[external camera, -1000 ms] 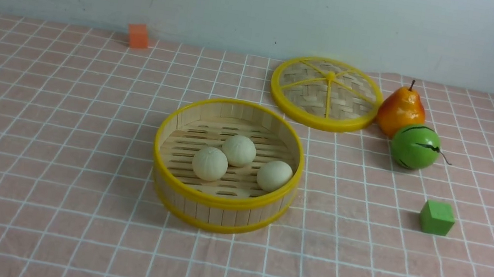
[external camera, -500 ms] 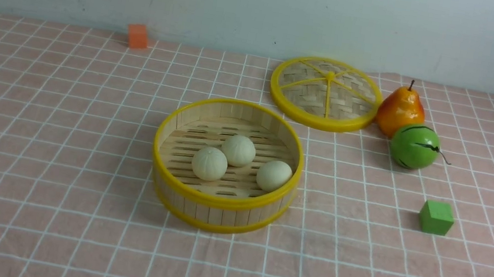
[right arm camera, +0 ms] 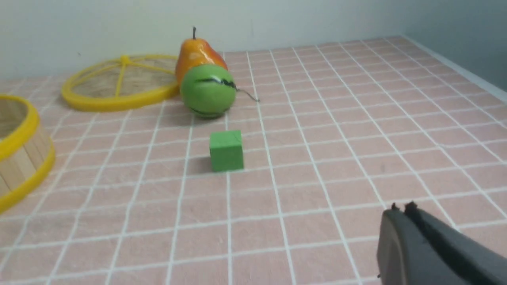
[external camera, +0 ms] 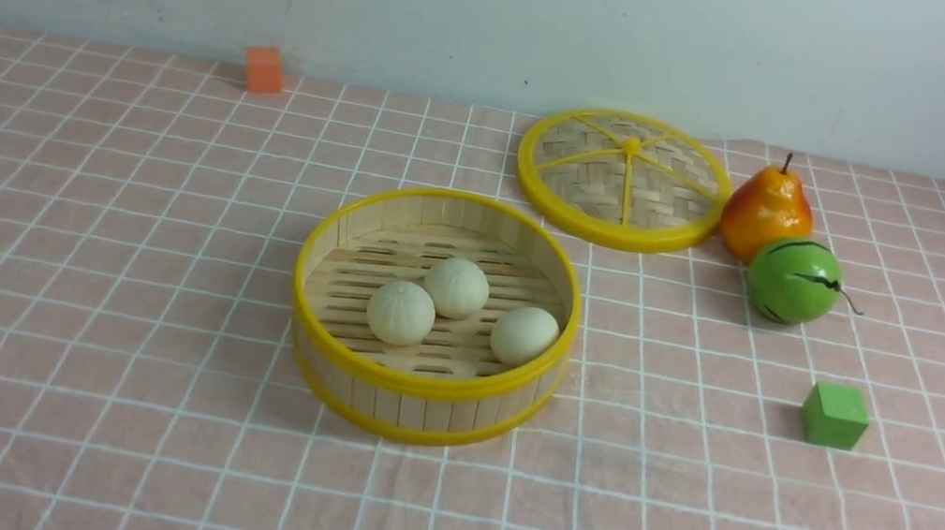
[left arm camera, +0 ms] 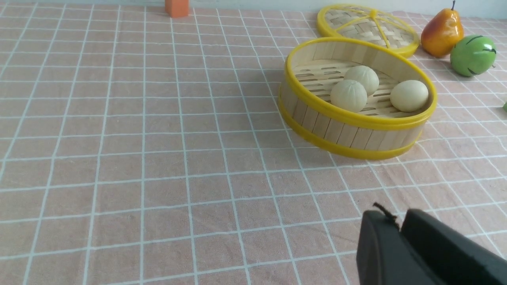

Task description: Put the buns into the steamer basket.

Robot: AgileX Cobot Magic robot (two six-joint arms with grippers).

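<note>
Well, all three buns (external camera: 457, 287) lie inside the basket (external camera: 422, 383), which stands upright near the middle of the table (external camera: 52, 284). They are small, matte, cream-white balls with faint pleats. Two touch each other near the middle of the slatted floor. The third lies apart from them, close to the right wall. The basket is round and shallow, with bamboo slats between two yellow rims.

The lid (external camera: 625, 180) lies flat toward the far edge, with a pear (external camera: 765, 212) and a green ball (external camera: 793, 280) just to its right. A green cube (external camera: 834, 416) sits nearer the right edge and an orange cube (external camera: 264, 69) at the far edge.

I see my left gripper (left arm camera: 400, 233) clenched on nothing, and my right gripper (right arm camera: 406, 215) likewise pressed closed and empty. Only their tips show, each in its own wrist view, and the front view shows neither. From the right wrist I get just a slice of the basket's wall, with the buns hidden and the picture soft. From the left wrist, the basket covers the lid's near part, and the frame cuts off the orange cube.
</note>
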